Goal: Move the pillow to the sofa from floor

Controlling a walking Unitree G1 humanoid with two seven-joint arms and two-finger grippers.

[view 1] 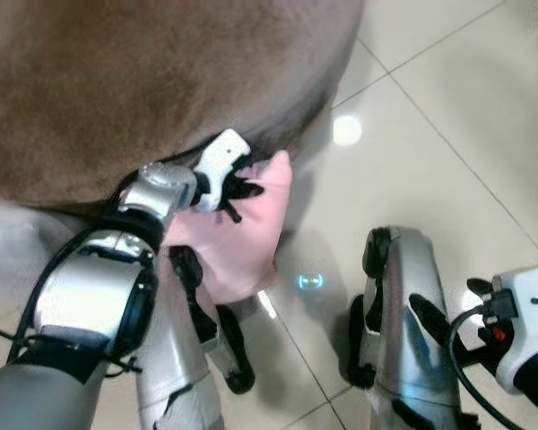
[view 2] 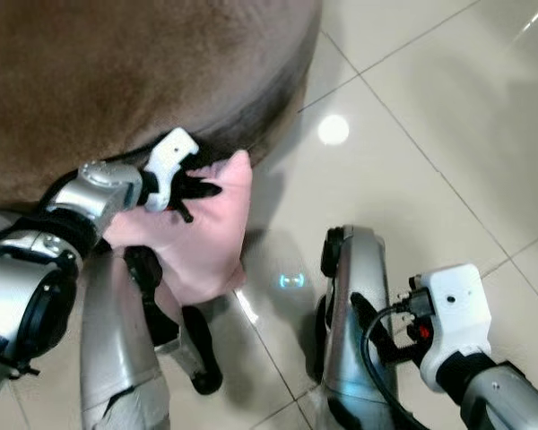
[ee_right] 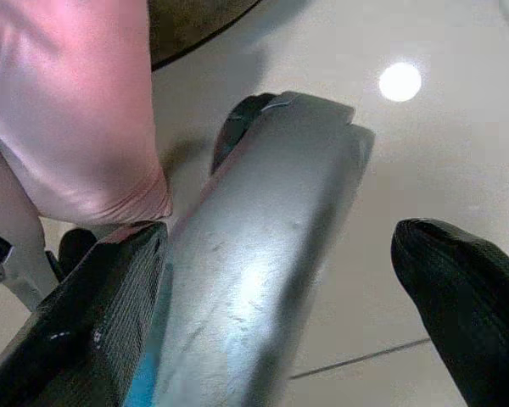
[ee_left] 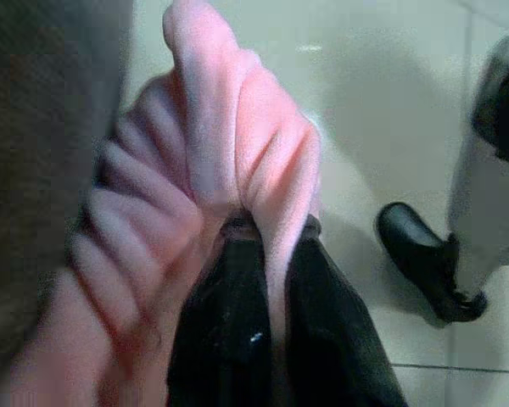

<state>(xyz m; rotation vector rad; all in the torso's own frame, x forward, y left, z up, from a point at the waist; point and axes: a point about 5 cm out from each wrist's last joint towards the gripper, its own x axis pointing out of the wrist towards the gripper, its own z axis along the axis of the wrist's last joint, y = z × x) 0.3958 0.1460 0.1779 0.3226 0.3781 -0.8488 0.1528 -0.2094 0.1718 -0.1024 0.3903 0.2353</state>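
Observation:
A pink pillow hangs off the floor beside the rounded edge of the brown sofa. My left gripper is shut on the pillow's upper edge, right at the sofa's rim. In the left wrist view the black fingers pinch a fold of the pink pillow. My right gripper hangs low on the right beside my leg, its fingers apart with nothing between them; the pink pillow shows beyond it.
My two silver legs stand on glossy beige floor tiles, with black feet below the pillow. The brown sofa fills the upper left. Open floor lies to the right.

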